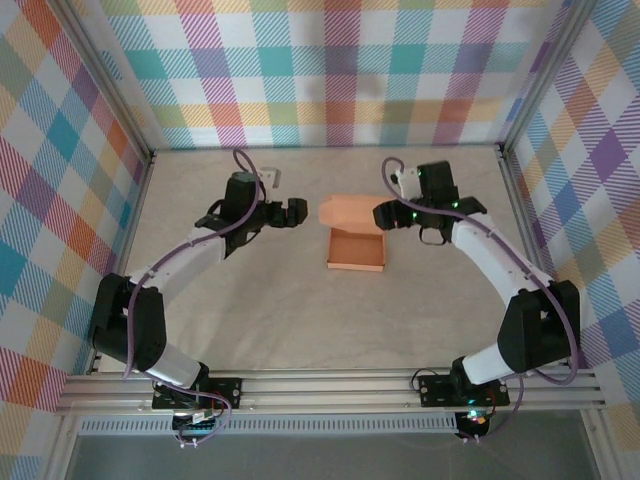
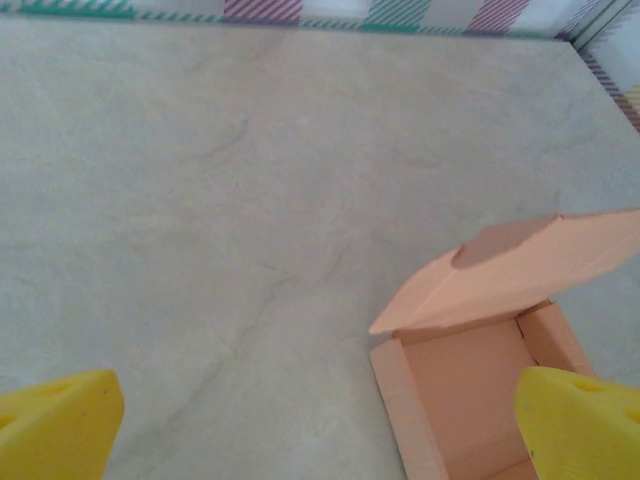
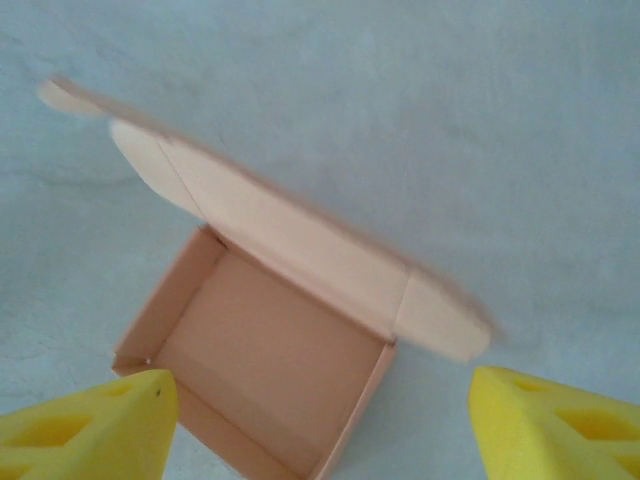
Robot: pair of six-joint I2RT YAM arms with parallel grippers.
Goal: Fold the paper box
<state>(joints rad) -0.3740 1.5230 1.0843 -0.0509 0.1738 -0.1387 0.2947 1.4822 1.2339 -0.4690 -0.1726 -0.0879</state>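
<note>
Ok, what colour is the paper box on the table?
Salmon-orange, inside and out; the right wrist view shows the paper box best.

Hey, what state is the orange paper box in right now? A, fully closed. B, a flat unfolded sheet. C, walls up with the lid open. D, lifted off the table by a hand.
C: the paper box sits on the table with its walls standing and its lid raised, the inside showing.
</note>
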